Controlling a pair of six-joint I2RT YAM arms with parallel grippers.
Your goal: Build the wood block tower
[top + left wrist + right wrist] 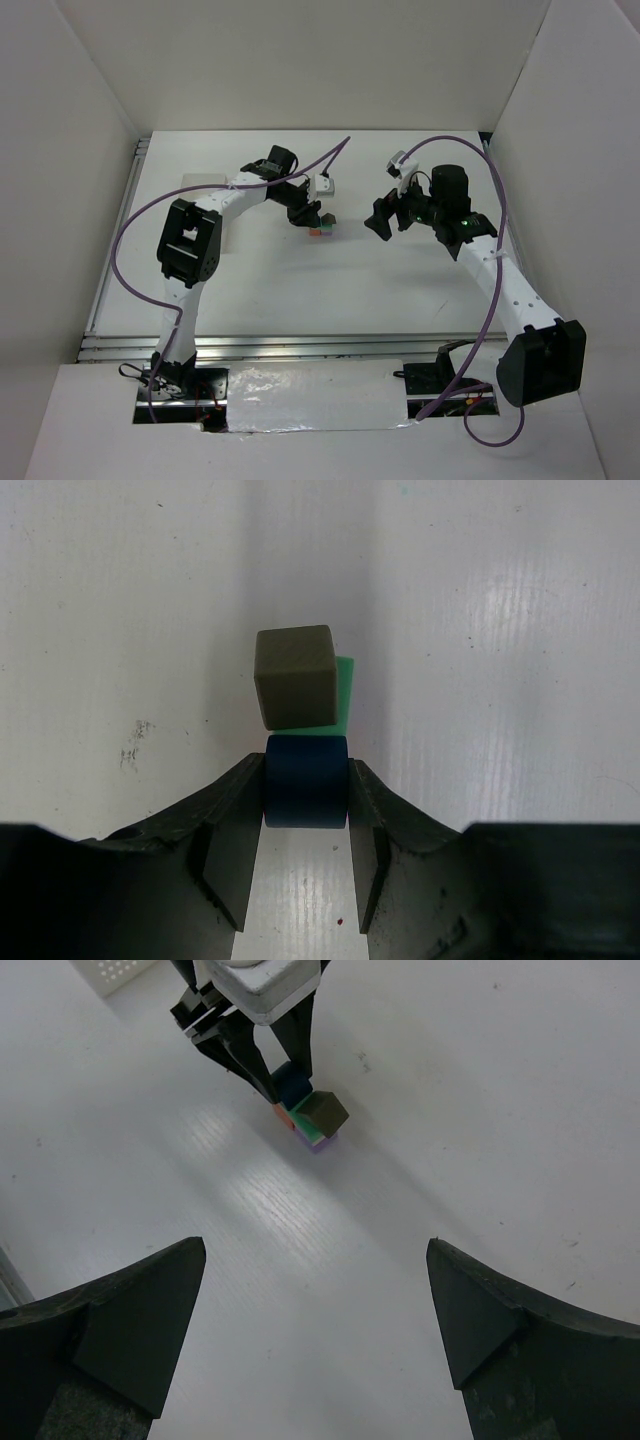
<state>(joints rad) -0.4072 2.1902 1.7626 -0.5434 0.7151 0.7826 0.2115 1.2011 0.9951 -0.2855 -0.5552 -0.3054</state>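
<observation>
The left arm [190,245] reaches forward, bent at the elbow, its left gripper [312,220] pinching the dark blue cube [306,782] at the wood block tower [321,231]. To the tower's right, the right gripper [385,213] faces it, jaws spread wide.

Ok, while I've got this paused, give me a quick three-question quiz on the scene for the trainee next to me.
1. True or false: the right end effector is closed on a cube.
2. Pick one. The left end effector is: A, open and empty; B, gripping the dark blue cube; C, out of every view.
3. Short answer: what lies directly under the olive-grey cube?

Key: 1 false, its jaws stand wide open with nothing between them. 2 B. 3 the green cube.
</observation>
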